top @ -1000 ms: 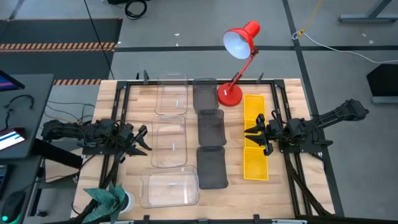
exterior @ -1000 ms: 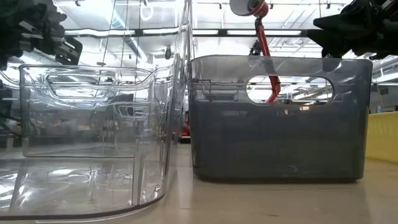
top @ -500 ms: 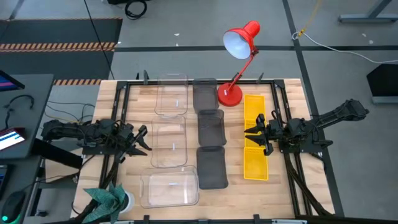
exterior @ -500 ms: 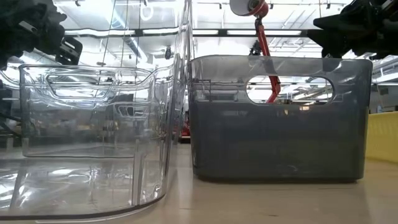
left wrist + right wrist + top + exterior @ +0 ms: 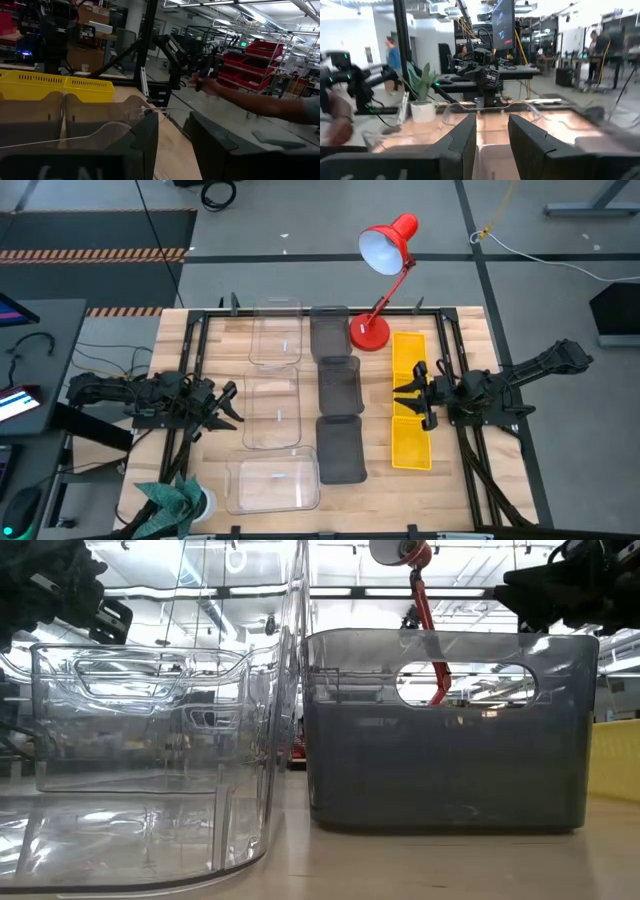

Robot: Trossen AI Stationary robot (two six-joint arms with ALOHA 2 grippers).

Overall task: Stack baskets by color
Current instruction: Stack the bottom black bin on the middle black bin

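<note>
Three clear baskets (image 5: 272, 410) stand in a column left of centre, bottoms on the wooden table. To their right, three dark grey baskets (image 5: 340, 385) form a second column. Bright yellow baskets (image 5: 410, 442) lie in a line at the right. The low view shows a clear basket (image 5: 150, 740) and a grey one (image 5: 450, 740) close up. My left gripper (image 5: 232, 405) hovers open, left of the clear column, nothing between its fingers (image 5: 145, 145). My right gripper (image 5: 405, 402) hangs open above the yellow line, its fingers (image 5: 462, 142) bare.
A red desk lamp stands with its base (image 5: 368, 332) at the far middle, between the grey and yellow baskets. A potted plant (image 5: 175, 500) sits at the near left corner. Black frame rails (image 5: 190, 370) border the table. A person's arm (image 5: 250, 100) reaches in beyond the table's near side.
My right gripper has rolled a little about its own pointing line and otherwise stayed in place. The baskets have not moved.
</note>
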